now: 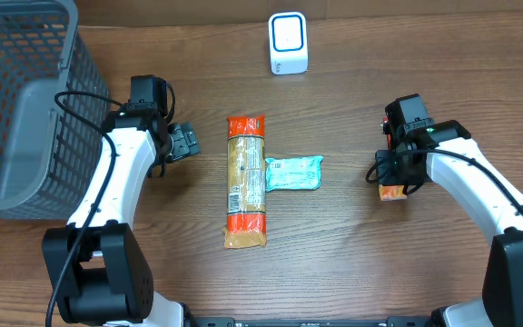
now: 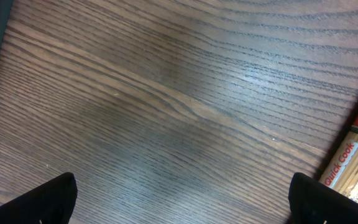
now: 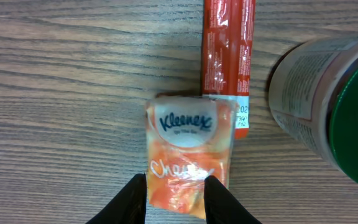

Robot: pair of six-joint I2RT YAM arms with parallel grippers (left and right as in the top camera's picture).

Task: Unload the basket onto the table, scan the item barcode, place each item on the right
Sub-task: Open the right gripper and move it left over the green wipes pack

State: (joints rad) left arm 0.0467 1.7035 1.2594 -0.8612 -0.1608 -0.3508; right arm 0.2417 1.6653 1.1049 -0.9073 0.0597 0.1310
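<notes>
An orange Kleenex tissue pack (image 3: 190, 155) lies flat on the wooden table, and in the overhead view it (image 1: 391, 192) peeks out under my right wrist. My right gripper (image 3: 176, 199) is over its near end with the jaws parted a little. The left fingertip sits at the pack's edge and the right one over its wrapper, without pinching it. The white scanner (image 1: 288, 43) stands at the far middle of the table. My left gripper (image 1: 184, 143) hovers wide open over bare wood (image 2: 182, 199), just left of the pasta package (image 1: 246, 180).
A teal pack (image 1: 293, 173) lies against the pasta package. A grey mesh basket (image 1: 16, 109) fills the far left. Beyond the tissue pack are a red package (image 3: 227, 56) and an upright green-lidded can (image 3: 334, 99).
</notes>
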